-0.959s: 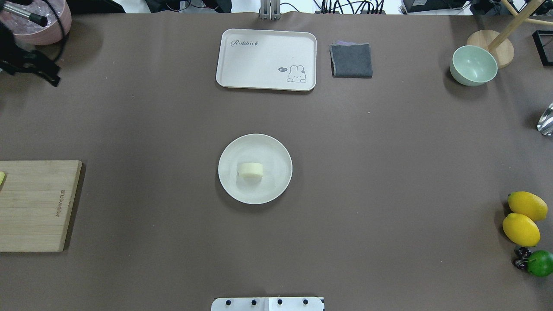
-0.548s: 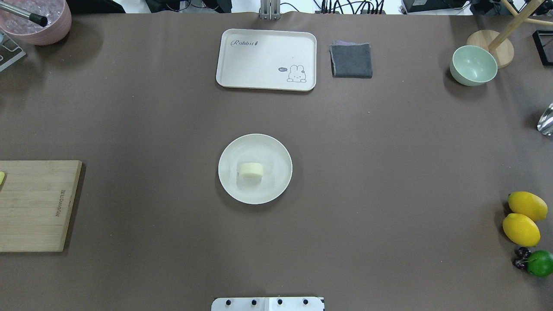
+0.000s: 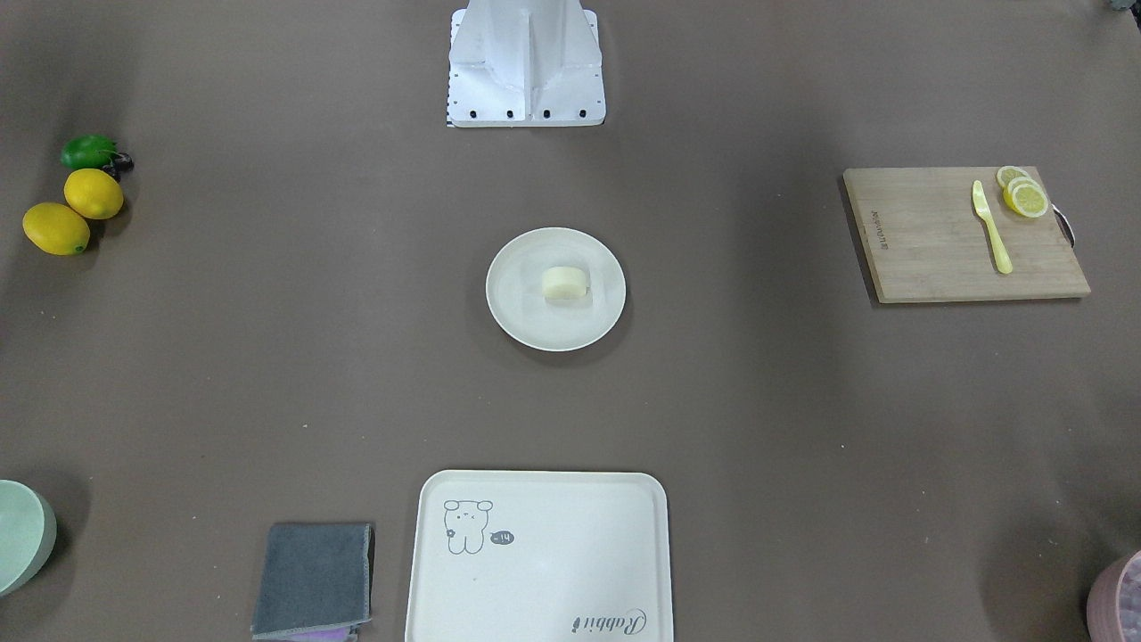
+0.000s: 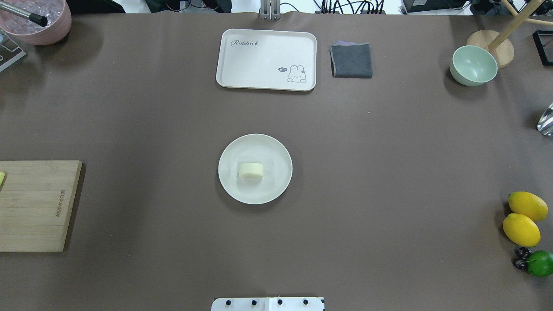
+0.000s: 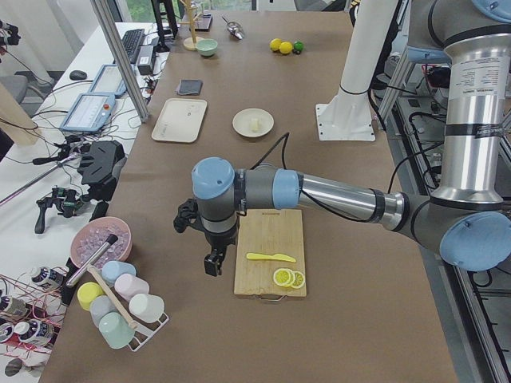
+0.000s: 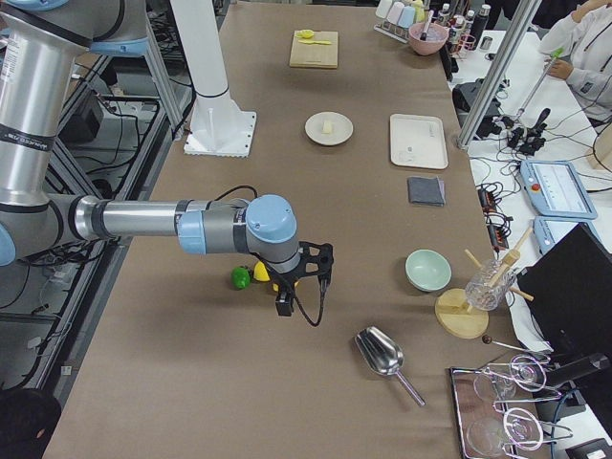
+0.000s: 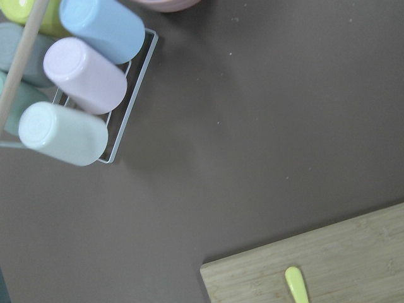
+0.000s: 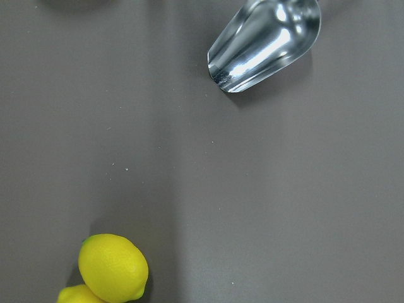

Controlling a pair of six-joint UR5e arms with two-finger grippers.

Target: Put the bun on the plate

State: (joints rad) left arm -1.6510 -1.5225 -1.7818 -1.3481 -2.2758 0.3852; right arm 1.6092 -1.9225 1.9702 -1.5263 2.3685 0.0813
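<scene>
Lemons (image 4: pixel 521 229): two, side by side at the right edge.
Plate (image 4: pixel 255 147): one, mid-table.
Bun (image 4: pixel 251 169): one, lying on the plate, near its centre.
Tray (image 4: pixel 265 58), grey cloth (image 4: pixel 351 60), green bowl (image 4: pixel 473 65): one each, far side.
Left gripper (image 5: pixel 212 262), right gripper (image 6: pixel 283 304): at the table's ends; cannot tell how far the jaws are open, but they hold nothing.

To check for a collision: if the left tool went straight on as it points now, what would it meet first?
The left tool points down; it would probably meet the bare brown table cover, between the wooden cutting board and the racked pastel cups.
</scene>
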